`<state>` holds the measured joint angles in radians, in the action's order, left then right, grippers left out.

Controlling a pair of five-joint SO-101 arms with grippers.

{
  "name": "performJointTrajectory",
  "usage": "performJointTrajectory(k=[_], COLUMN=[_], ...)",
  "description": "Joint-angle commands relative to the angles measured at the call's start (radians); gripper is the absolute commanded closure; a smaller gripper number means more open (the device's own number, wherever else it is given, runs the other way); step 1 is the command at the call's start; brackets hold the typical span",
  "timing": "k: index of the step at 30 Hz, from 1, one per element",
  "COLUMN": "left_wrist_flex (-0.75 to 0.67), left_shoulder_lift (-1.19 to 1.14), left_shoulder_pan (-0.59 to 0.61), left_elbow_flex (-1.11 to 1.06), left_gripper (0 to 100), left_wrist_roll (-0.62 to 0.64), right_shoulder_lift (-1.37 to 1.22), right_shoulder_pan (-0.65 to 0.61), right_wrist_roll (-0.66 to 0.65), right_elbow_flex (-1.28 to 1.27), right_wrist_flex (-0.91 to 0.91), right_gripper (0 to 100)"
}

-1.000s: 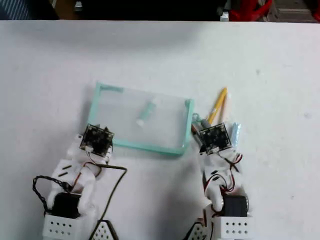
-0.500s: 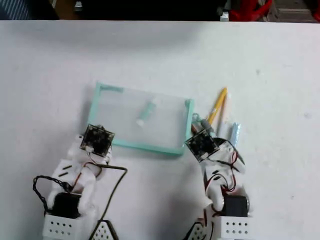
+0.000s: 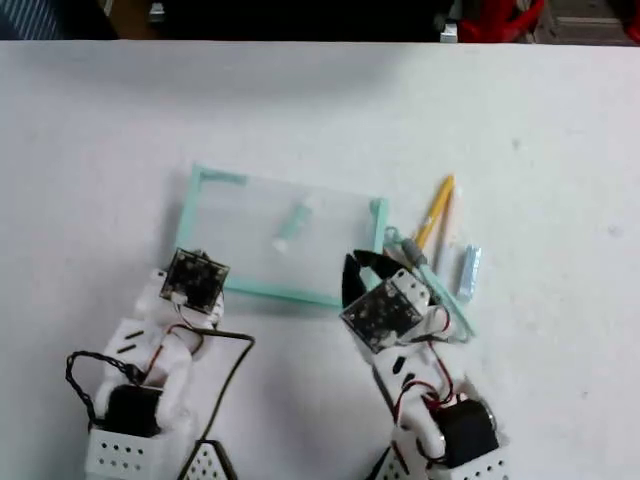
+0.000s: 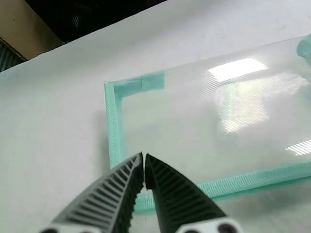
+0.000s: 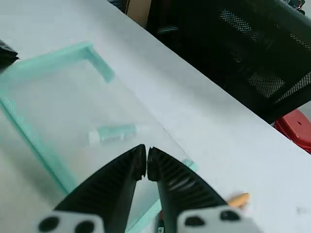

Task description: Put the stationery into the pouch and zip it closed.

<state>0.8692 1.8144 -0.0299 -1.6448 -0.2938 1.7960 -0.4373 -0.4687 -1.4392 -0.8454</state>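
A clear pouch with a teal border [image 3: 290, 292] lies flat on the white table, with a small teal and white item [image 3: 291, 227] inside it. Right of the pouch lie a yellow pencil [image 3: 436, 210], a teal pen [image 3: 432, 282] and a small blue item [image 3: 468, 270]. My left gripper [image 4: 144, 159] is shut and empty, just above the pouch's near left corner [image 4: 112, 126]. Shut and empty too, my right gripper [image 3: 354, 264] hangs over the pouch's near right part; in its wrist view its fingertips [image 5: 146, 154] sit below the small item [image 5: 112, 134], with the pencil's end [image 5: 239, 199] beside them.
The table's far edge [image 3: 320, 42] borders dark furniture and a red object [image 5: 296, 128]. Open white tabletop spreads to the left, right and behind the pouch. Both arm bases stand at the near edge, a black cable [image 3: 225, 385] looping by the left one.
My right arm has swung left, from above the pens to over the pouch's near right corner. The left arm, pouch and stationery have stayed put.
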Motion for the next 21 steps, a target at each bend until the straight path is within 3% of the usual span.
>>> performJointTrajectory(k=[1,4,8,16,21], left_wrist_flex=[-0.026,-0.026,-0.026,-0.026,-0.026], left_shoulder_lift=[0.008,0.008,0.008,0.008,0.008], left_shoulder_pan=[-0.002,-0.002,-0.002,-0.002,-0.002], left_elbow_flex=[0.006,0.006,0.006,0.006,0.006], left_gripper=[97,97,97,97,97], left_wrist_roll=[-0.012,-0.012,-0.011,-0.009,-0.008], right_shoulder_lift=[-0.005,-0.005,-0.004,-0.004,-0.004], right_shoulder_pan=[0.028,0.13,0.236,0.269,0.274], right_wrist_roll=[0.009,0.035,0.178,0.189,0.212], right_elbow_flex=[-0.094,-0.135,-0.135,-0.137,-0.137], right_wrist_flex=[0.061,0.079,0.088,0.102,0.114], right_gripper=[98.1,98.1,98.1,97.8,84.4])
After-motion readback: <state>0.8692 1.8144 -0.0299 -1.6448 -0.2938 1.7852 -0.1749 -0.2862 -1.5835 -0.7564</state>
